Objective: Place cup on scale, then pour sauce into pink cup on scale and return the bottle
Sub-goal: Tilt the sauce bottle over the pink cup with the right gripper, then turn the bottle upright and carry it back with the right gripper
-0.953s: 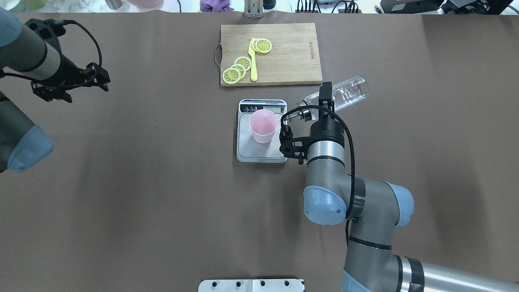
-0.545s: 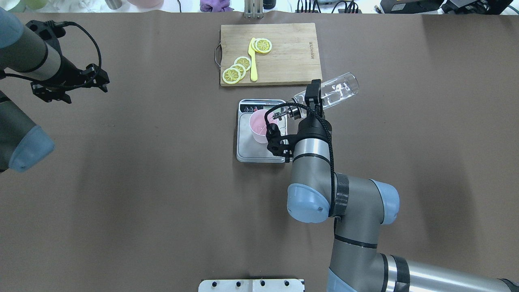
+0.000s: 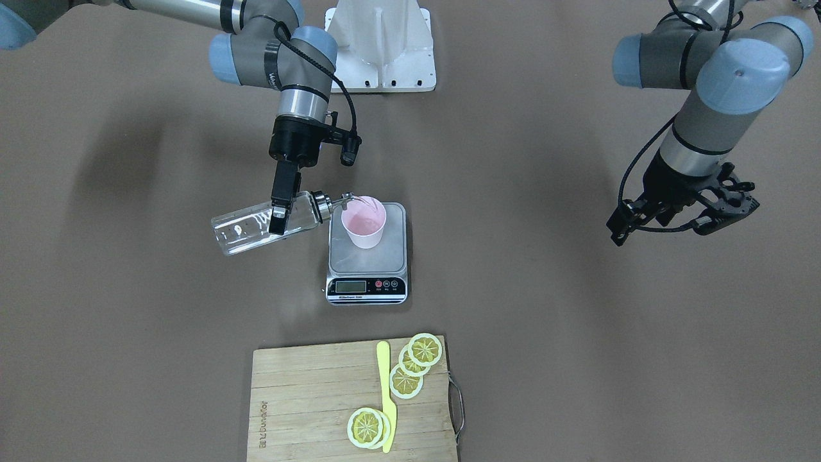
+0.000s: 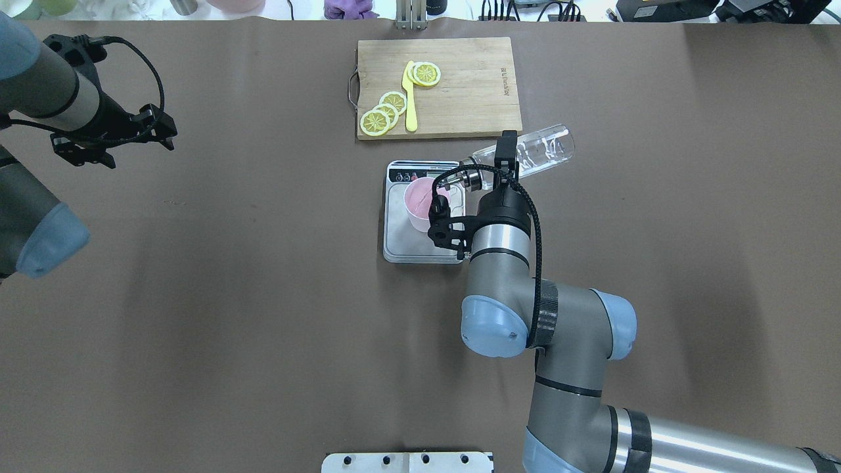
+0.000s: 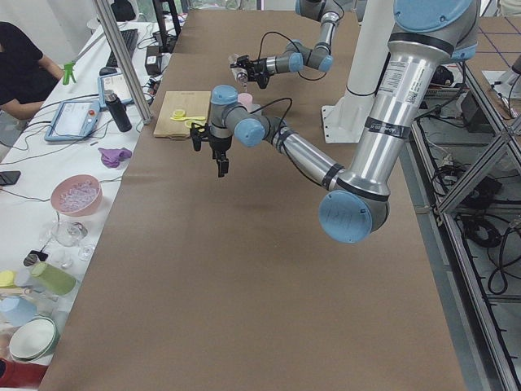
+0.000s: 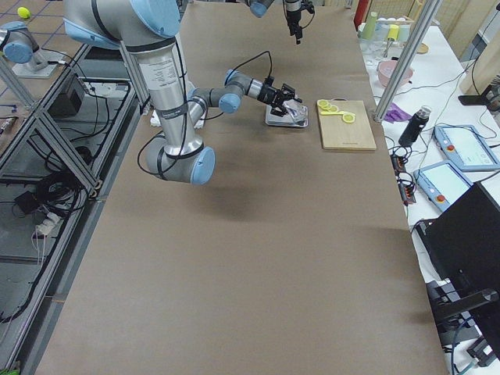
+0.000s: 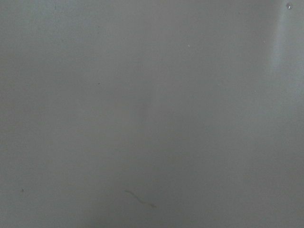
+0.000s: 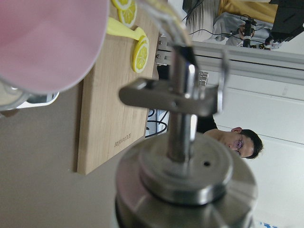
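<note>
On the scale stands the pink cup, done. Right jaws clamp the tilted glass bottle, spout at the cup's rim: seemingly pouring, return pending. Left jaws hang spread, empty.

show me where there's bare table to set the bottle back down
Bare table on the robot's right, past the bottle and cutting board; also the stretch between scale and left gripper. Crowded: cup, scale and board edge, around the right gripper.

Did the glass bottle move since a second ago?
Yes. In the overhead view the bottle has slid left, toward the scale, which stayed put; its spout is now at the pink cup's rim.
</note>
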`<state>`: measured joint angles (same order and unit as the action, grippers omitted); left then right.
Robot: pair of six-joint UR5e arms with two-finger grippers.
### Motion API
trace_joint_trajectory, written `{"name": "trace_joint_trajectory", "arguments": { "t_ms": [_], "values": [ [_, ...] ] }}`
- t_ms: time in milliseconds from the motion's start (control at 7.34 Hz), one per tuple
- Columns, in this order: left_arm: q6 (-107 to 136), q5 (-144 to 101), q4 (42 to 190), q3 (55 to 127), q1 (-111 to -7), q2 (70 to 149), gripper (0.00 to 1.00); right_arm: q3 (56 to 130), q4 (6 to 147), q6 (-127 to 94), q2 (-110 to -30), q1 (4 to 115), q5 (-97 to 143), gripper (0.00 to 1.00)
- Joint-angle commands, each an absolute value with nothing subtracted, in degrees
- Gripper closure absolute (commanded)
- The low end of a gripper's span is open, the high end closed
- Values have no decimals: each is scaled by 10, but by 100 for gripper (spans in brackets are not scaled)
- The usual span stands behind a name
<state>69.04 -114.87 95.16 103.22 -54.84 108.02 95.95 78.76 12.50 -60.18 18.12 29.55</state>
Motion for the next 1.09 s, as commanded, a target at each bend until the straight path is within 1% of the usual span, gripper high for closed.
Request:
{"name": "trace_joint_trajectory", "arguments": {
  "t_ms": [0, 136, 272, 545, 681, 953],
  "values": [
    [690, -1149, 952, 1033, -548, 1080, 1, 950, 727, -11, -607, 182, 331, 85],
    [691, -1149, 952, 1034, -548, 1081, 1, 954, 723, -57, -607, 183, 344, 85],
    [690, -1150, 952, 1034, -548, 1081, 1, 955, 675, -100, -609, 185, 369, 85],
    [687, -1172, 947, 1038, -556, 1080, 1, 957, 542, -140, -654, 207, 411, 85],
    [632, -1186, 941, 1037, -580, 1080, 1, 968, 524, -159, -673, 224, 430, 85],
    [440, -1215, 925, 1033, -646, 1036, 1, 1009, 522, -251, -713, 247, 478, 85]
  ]
}}
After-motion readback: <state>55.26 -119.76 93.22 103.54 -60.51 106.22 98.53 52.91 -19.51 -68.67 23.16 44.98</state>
